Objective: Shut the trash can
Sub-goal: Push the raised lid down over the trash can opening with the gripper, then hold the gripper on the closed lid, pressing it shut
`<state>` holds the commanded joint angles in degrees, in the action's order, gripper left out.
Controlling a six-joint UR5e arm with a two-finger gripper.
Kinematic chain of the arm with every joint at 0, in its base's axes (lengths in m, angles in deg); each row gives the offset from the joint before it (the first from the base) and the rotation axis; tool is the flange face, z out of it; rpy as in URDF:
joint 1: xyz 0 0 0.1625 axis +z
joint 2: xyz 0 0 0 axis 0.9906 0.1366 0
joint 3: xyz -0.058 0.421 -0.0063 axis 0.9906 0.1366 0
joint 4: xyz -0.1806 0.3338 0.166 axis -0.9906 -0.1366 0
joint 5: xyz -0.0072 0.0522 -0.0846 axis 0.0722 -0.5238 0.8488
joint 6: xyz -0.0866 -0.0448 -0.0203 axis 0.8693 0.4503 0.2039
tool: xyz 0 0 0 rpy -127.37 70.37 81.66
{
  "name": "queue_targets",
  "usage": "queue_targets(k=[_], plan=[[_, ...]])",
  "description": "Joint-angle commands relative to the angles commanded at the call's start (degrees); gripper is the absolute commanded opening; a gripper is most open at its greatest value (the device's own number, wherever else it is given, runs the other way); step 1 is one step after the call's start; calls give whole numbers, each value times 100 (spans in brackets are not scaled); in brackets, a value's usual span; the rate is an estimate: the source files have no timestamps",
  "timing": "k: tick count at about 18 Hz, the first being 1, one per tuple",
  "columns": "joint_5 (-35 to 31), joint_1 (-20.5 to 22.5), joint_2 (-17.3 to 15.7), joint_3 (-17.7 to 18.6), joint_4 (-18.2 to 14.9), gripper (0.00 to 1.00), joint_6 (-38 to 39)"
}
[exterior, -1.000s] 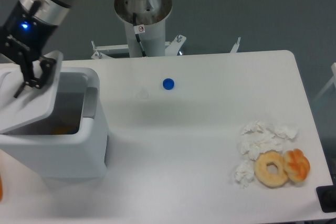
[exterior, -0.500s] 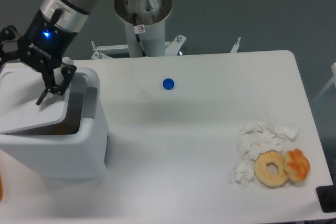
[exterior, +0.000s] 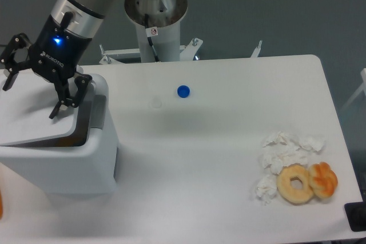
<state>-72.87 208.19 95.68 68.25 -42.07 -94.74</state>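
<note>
Trash can (exterior: 63, 164) sits at the left end of the desk (exterior: 217, 158). It is big, white and boxy. Its flat lid (exterior: 31, 118) is almost down, but not all the way. The lid tilts a little, and a dark gap shows along its right edge, with a bit of orange stuff inside. So the job is nearly done. What is left is to push the lid flat so the gap goes away.

The pincer (exterior: 35, 87) hangs over the lid with its two fingers spread wide apart. It holds nothing. One finger tip looks very close to the lid, but I cannot tell if it touches.

A small blue cap (exterior: 183, 91) lies in the middle. Far to the right are crumpled tissues (exterior: 286, 151) and a doughnut and a bun (exterior: 307, 182).
</note>
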Motion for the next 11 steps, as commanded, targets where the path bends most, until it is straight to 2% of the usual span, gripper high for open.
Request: queue_targets(k=[3, 11], plan=[[-229, 0, -17, 123, 0, 100, -211], [-220, 18, -17, 220, -18, 100, -203]])
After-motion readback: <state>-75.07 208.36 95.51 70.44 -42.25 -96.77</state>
